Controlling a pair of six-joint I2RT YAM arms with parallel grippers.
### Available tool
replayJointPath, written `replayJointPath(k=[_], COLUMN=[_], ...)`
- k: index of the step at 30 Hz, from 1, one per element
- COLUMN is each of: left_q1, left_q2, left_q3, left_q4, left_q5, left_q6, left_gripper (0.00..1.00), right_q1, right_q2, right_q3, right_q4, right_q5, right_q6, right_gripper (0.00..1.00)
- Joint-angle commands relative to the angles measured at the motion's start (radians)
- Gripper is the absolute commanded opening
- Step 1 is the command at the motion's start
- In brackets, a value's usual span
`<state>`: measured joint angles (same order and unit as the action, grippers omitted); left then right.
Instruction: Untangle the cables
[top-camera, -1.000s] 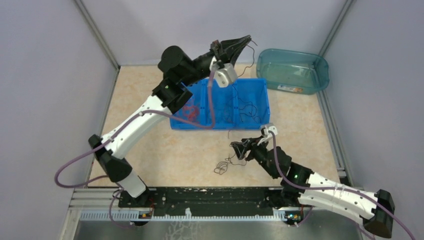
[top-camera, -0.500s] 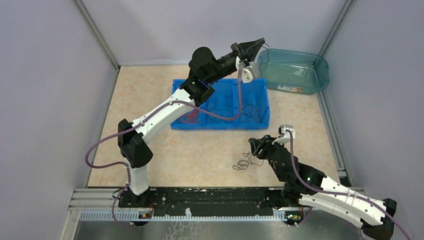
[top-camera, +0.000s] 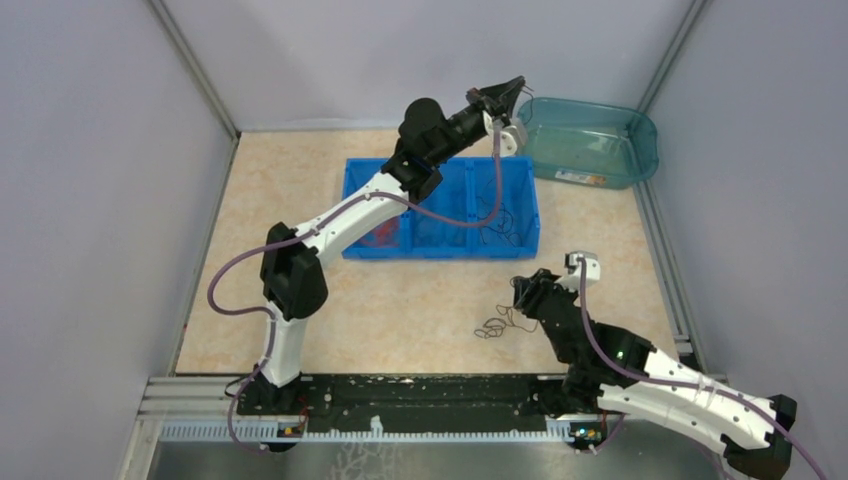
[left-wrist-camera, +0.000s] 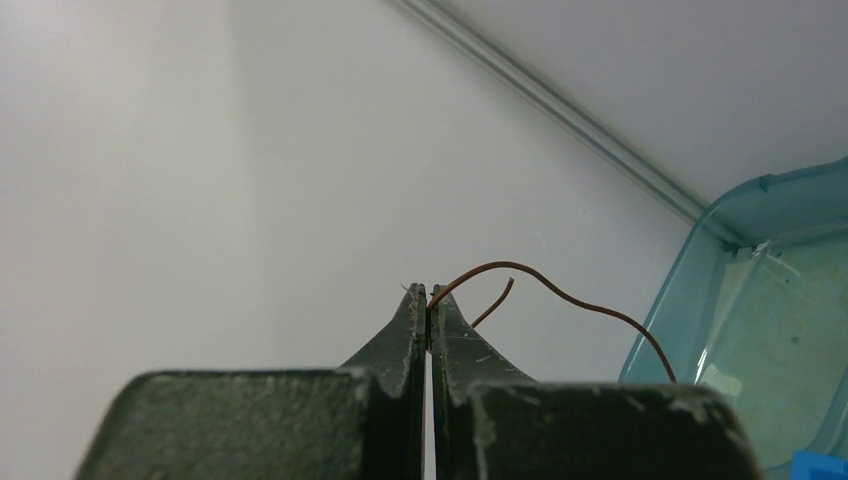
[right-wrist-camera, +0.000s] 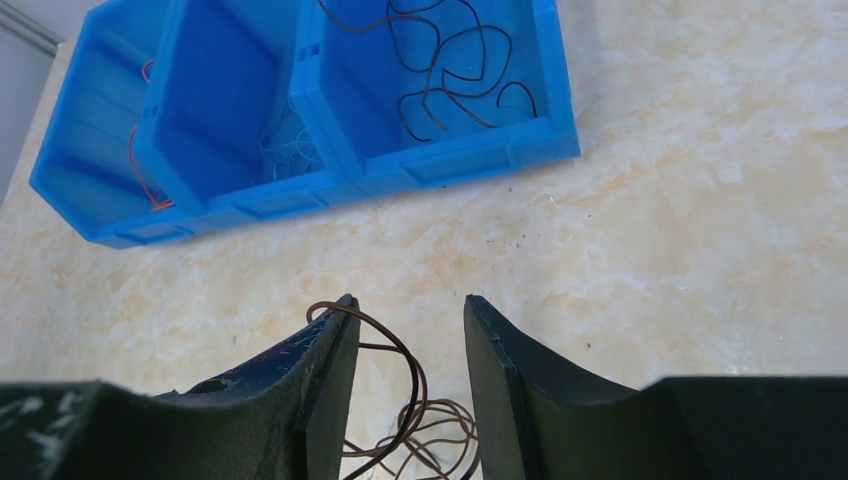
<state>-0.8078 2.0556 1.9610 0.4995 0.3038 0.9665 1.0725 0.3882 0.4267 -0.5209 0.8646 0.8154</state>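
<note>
Black jaws of the left gripper (left-wrist-camera: 428, 300) are pressed flat together, pinching one thin dark wire (left-wrist-camera: 500, 264) at their very tips. The wire arches up out of the pinch and droops to the right, and a short free end sticks out beside it. This gripper is raised at the far side of the scene, right of centre, just beside the left rim of the teal tub (top-camera: 590, 140), towards which the wire hangs.

On the near right, the right gripper (right-wrist-camera: 408, 302) points nearly level, tilted slightly down, with its jaws apart and a clear gap between them. A brown loop rises from the tangle (right-wrist-camera: 420, 435) into that gap and passes around the tip of the left-hand finger (right-wrist-camera: 325, 370) in the wrist view. The other finger is clear of it, so nothing is clamped. In the top view the tangle lies on the table just left of this gripper, on its near side.

Farther off, in the middle of the table, lies the blue bin (top-camera: 355, 180) with three compartments. Black wires (right-wrist-camera: 450, 60) lie loosely curled in its right compartment, and red wires (right-wrist-camera: 140, 165) in its left one. The middle one holds something thin and pale blue (right-wrist-camera: 285, 145) that is hard to make out.
</note>
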Motion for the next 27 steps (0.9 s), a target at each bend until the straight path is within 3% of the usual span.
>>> replayJointPath(k=[1, 10, 15, 19, 23, 27], left_q1=[0.005, 0.006, 0.001, -0.009, -0.01, -0.008], left_q2=[0.031, 0.056, 0.05, 0.049, 0.064, 0.047], left_q3=[0.006, -0.049, -0.112, -0.119, -0.041, -0.016], left_q4=[0.054, 0.044, -0.047, -0.216, -0.556, -0.748], left_q5=[-0.033, -0.035, -0.011, 0.02, 0.101, 0.17], left_q6=[-0.013, -0.147, -0.18, -0.126, -0.042, 0.027], left_gripper=[0.0, 0.01, 0.06, 0.12, 0.25, 0.38], right_q1=[0.006, 0.006, 0.006, 0.006, 0.007, 0.006], right_q2=[-0.025, -0.04, -0.053, -0.059, -0.062, -0.063], right_q3=[0.057, 0.075, 0.077, 0.089, 0.098, 0.098], right_q4=[0.007, 0.008, 0.015, 0.006, 0.004, 0.002], right_q5=[0.04, 0.052, 0.061, 0.072, 0.076, 0.077], right_q6=[0.011, 0.017, 0.003, -0.005, -0.009, -0.007], right_gripper=[0.43, 0.43, 0.42, 0.42, 0.42, 0.42])
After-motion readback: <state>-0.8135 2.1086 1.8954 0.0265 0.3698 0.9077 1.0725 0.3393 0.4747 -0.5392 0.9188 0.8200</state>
